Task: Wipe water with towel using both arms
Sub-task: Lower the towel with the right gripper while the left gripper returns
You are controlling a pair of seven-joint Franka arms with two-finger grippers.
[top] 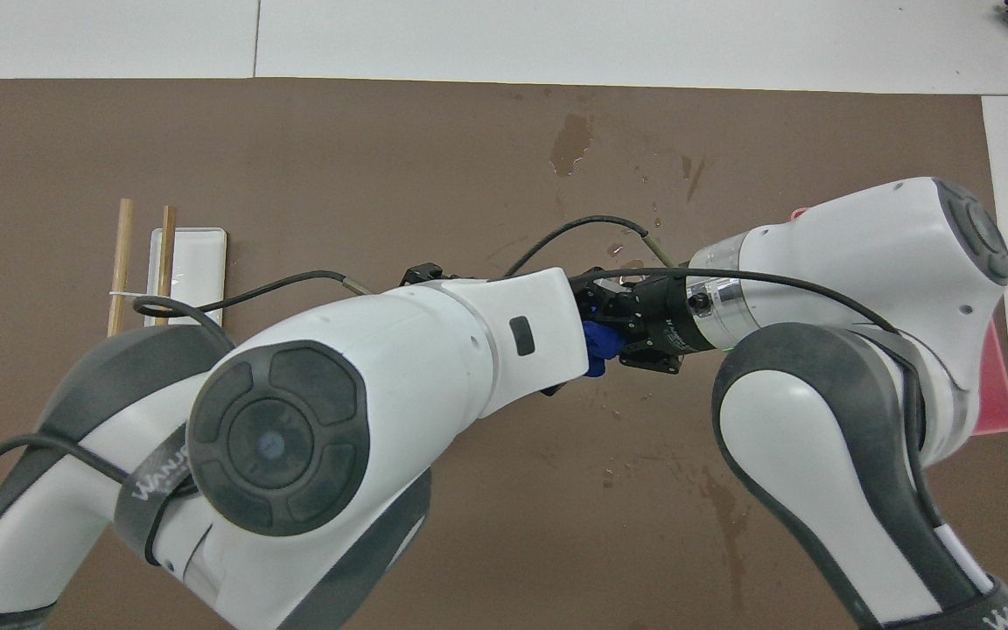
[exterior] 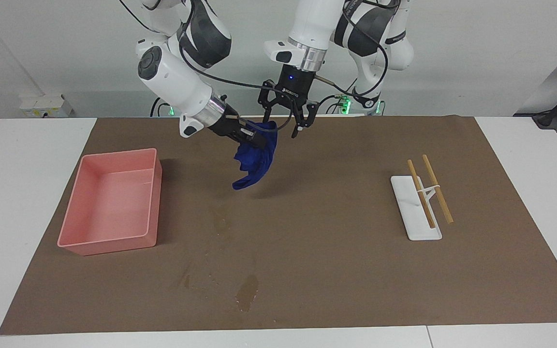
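The blue towel [exterior: 254, 162] hangs in the air over the brown mat, drooping in loose folds from my right gripper [exterior: 257, 139], which is shut on its upper edge. Just beside it, my left gripper [exterior: 282, 126] points straight down with its fingers spread open and nothing between them, clear of the cloth. The water [exterior: 248, 292] is a dark puddle on the mat far from the robots, with fainter streaks beside it; it also shows in the overhead view as a blotch [top: 571, 144]. There only a scrap of the towel [top: 596, 347] peeks out between the two arms.
A pink tray [exterior: 109, 244] stands on the mat toward the right arm's end. A white rest [exterior: 416, 227] carrying two wooden chopsticks [exterior: 437, 188] lies toward the left arm's end. The brown mat [exterior: 336, 251] covers most of the table.
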